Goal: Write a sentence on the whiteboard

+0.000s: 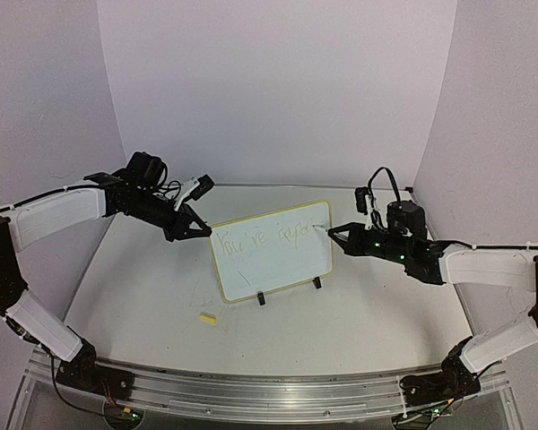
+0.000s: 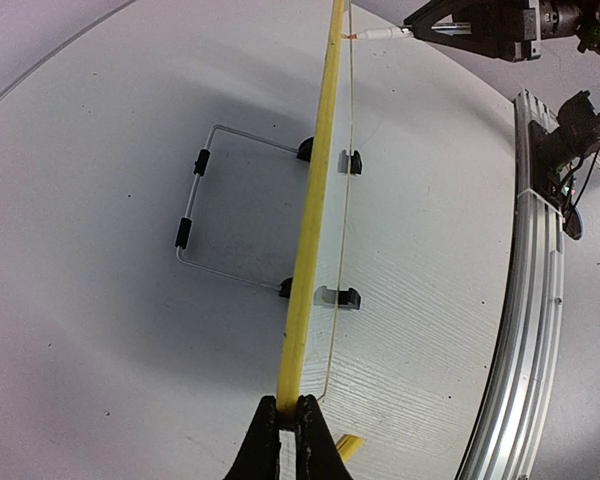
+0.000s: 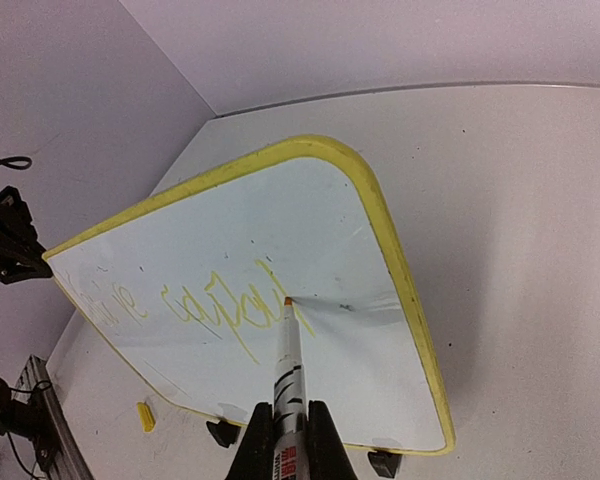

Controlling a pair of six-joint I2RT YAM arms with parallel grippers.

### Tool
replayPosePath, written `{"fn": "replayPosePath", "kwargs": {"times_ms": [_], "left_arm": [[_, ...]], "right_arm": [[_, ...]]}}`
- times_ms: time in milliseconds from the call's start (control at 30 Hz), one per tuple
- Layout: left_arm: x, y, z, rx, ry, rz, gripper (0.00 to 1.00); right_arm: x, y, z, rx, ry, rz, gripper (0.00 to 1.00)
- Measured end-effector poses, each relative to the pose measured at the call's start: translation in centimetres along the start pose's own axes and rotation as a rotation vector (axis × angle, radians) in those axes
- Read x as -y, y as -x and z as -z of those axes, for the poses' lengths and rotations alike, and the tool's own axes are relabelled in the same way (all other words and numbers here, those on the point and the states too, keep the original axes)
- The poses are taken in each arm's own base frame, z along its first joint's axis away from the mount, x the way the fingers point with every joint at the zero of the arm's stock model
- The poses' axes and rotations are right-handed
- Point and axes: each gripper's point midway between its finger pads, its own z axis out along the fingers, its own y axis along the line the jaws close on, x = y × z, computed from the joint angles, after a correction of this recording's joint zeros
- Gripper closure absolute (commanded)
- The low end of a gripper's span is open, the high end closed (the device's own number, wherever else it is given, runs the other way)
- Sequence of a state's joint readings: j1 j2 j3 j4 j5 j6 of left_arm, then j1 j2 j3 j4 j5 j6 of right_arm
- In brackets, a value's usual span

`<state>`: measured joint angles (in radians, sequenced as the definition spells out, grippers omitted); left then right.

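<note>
The left pincer (image 2: 290, 408) is clamped tight on the board (image 1: 287, 264) by its yellow rim. The right pincer (image 3: 290, 412) grips a marker (image 3: 288, 355), its tip touching the board just ahead, at the end of the sentence (image 3: 215, 305).

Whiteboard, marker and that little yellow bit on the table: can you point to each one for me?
whiteboard (image 1: 287, 266), top view, bare white face under the writing.
marker (image 3: 288, 358), right wrist view, white barrel behind the tip.
yellow bit (image 1: 208, 317), top view, its middle.
</note>
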<state>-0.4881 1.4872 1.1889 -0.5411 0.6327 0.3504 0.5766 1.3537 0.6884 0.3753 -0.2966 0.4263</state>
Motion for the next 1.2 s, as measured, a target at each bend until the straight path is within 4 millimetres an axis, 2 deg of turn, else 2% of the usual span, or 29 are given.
{"fn": "replayPosePath", "kwargs": {"times_ms": [633, 900, 1200], "left_arm": [[0.0, 0.0, 0.0, 0.0, 0.0, 0.002, 1.0], [0.0, 0.0, 0.0, 0.0, 0.0, 0.002, 1.0], [0.0, 0.0, 0.0, 0.0, 0.0, 0.006, 1.0]], "right_arm": [[0.8, 1.1, 0.6, 0.04, -0.063, 0.0, 1.0], [1.0, 0.4, 0.5, 0.016, -0.067, -0.005, 1.0], [1.1, -1.2, -0.3, -0.045, -0.045, -0.014, 1.0]]}}
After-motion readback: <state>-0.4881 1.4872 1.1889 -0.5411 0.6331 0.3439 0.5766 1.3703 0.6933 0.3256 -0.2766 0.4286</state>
